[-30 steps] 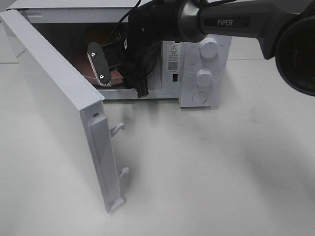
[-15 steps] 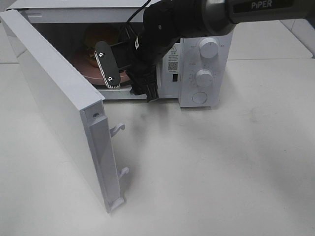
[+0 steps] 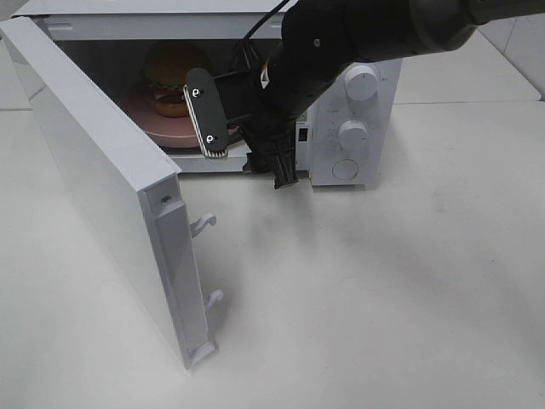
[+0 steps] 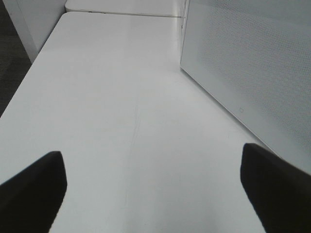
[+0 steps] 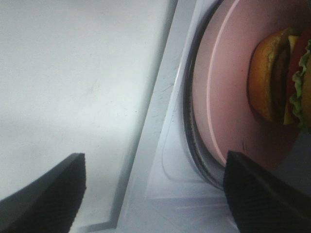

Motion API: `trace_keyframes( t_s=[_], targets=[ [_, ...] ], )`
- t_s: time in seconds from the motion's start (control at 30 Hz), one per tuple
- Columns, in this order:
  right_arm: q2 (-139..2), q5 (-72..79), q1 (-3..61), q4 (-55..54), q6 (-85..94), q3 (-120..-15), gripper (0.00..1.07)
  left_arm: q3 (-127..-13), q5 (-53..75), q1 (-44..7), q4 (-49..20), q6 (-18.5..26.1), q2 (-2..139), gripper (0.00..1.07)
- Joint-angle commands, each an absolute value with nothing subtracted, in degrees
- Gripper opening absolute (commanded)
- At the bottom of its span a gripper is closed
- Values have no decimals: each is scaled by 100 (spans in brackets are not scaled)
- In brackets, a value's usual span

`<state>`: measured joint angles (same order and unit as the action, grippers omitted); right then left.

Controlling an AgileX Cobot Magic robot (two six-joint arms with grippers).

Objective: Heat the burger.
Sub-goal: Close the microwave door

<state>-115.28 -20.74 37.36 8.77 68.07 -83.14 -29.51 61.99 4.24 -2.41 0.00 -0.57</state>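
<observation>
Burger (image 3: 173,78): upright on the pink plate (image 3: 136,112), inside the microwave (image 3: 170,25), left of centre in the cavity and set back from the front sill. In the right wrist view the plate rests on the glass turntable (image 5: 190,145), whose rim lies just inside the sill.

Right pincer (image 3: 247,145): at the cavity mouth, right of the plate and nearer than it. Its fingers (image 3: 207,119) are spread wide with nothing between them. The right wrist view shows the sill edge and the turntable rim in the gap, and the burger is well apart from both pads. You have the cavity's right wall and the control panel with its two knobs (image 3: 364,83) close on the arm's right.

Door (image 3: 94,187): swung fully out on its left hinge. Its free edge points toward the near side, and two latch hooks (image 3: 203,224) stick out to the right. A wide stretch of worktop (image 3: 383,290) lies between that edge and the panel.

Left pincer (image 4: 150,189): spread wide and holding nothing, above plain worktop. A white dotted panel (image 4: 243,63) stands along one side of it. You cannot see this pincer in the high view.
</observation>
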Motion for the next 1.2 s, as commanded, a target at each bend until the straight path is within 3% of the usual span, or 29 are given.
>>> trace_keyframes(
  t_s=[0.03, 0.63, 1.2],
  targets=[
    [-11155, -2017, 3730, 980, 6509, -7976, 76, -2951, 6125, 441, -281, 0, -172, 90],
    [-9763, -1994, 3575, 1026, 5243, -6663, 76, -2951, 6125, 441, -281, 0, -172, 90],
    [-8084, -2796, 3541, 1020, 1576, -5477, 76, -2951, 6125, 441, -281, 0, -172, 90]
  ],
)
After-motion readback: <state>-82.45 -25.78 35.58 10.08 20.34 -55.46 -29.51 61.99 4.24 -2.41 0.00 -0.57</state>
